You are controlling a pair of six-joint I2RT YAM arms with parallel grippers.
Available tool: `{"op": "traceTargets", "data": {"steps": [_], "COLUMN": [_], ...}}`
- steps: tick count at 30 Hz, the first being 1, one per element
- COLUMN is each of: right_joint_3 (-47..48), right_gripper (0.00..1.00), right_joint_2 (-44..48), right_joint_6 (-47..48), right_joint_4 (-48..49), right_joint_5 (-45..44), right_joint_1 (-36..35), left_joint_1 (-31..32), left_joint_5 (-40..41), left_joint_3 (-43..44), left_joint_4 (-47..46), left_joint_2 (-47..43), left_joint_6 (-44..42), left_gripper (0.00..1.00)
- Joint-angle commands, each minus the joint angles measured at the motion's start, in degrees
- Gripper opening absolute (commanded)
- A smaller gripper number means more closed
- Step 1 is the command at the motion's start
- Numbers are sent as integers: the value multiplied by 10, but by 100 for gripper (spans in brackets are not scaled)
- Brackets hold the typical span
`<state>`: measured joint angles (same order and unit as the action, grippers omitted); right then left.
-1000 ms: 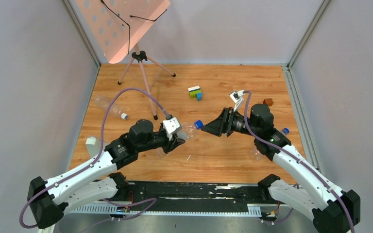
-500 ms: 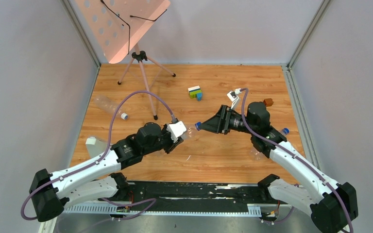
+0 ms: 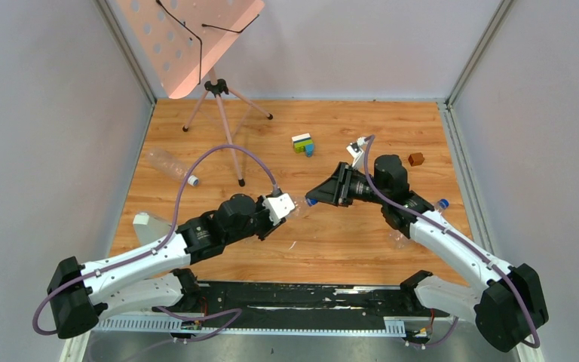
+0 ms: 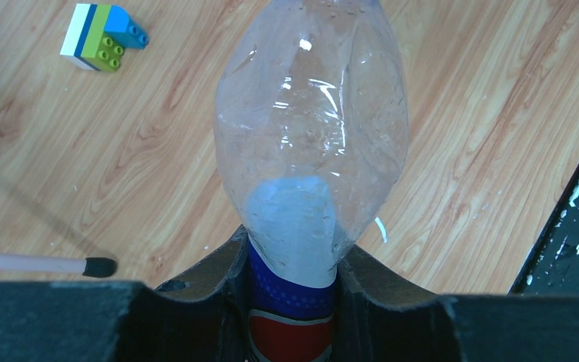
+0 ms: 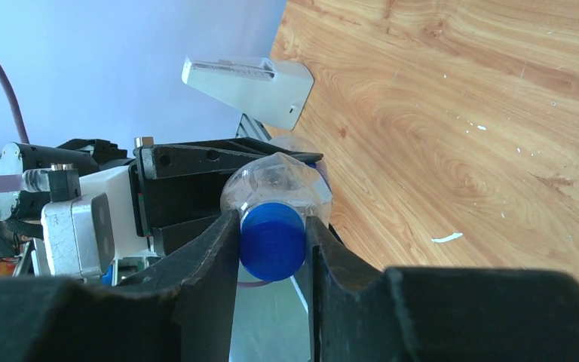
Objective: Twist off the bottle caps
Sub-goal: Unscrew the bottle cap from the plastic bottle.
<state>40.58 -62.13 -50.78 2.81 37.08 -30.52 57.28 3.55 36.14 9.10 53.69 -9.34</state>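
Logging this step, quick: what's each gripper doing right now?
Left gripper: shut on the bottle.
Right gripper: shut on that bottle's blue cap.

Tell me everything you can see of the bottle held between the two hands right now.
The bottle is clear, crinkled thin plastic with a blue and red wrap label. The left hand is shut on its body at the label. The right hand is shut on its dark blue cap, which sits on the neck. The bottle lies roughly level between the two hands, apparently lifted off the wooden table.
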Motion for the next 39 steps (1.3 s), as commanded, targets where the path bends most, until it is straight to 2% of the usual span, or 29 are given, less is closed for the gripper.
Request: {"op": "traceTargets", "data": {"steps": [1, 6, 9, 13, 16, 18, 22, 28, 34, 39], "right_joint_3": [19, 0, -17, -23, -23, -20, -9, -25, -34, -17], "right_gripper": [14, 11, 10, 10, 10, 11, 17, 28, 61, 72], "right_joint_2": [15, 32, 46, 65, 76, 83, 86, 110, 141, 171], "right_joint_6": [13, 89, 143, 216, 271, 297, 326, 291, 252, 193], "right_joint_4": [34, 56, 74, 67, 69, 66, 39, 66, 77, 72], "right_joint_5": [19, 53, 88, 116, 172, 200, 196, 174, 129, 83], "right_joint_1": [0, 0, 0, -1, -1, -1, -2, -2, -2, -2], "left_joint_1": [3, 3, -8, -85, -133, -154, -169, -172, -172, -172], "left_joint_5": [14, -16, -70, -241, -375, -431, -503, -490, -451, -395], "left_joint_3": [2, 8, 5, -2, 5, 9, 20, 24, 24, 30], "left_joint_4": [-18, -9, -23, -55, -62, -65, -81, -56, -42, -24], "left_joint_2": [0, 3, 1, -2, 10, 17, 32, 33, 22, 18], "left_joint_6": [4, 31, 50, 114, 138, 146, 162, 149, 148, 143], "left_gripper": [0, 0, 0, 0, 0, 0, 0, 0, 0, 0]}}
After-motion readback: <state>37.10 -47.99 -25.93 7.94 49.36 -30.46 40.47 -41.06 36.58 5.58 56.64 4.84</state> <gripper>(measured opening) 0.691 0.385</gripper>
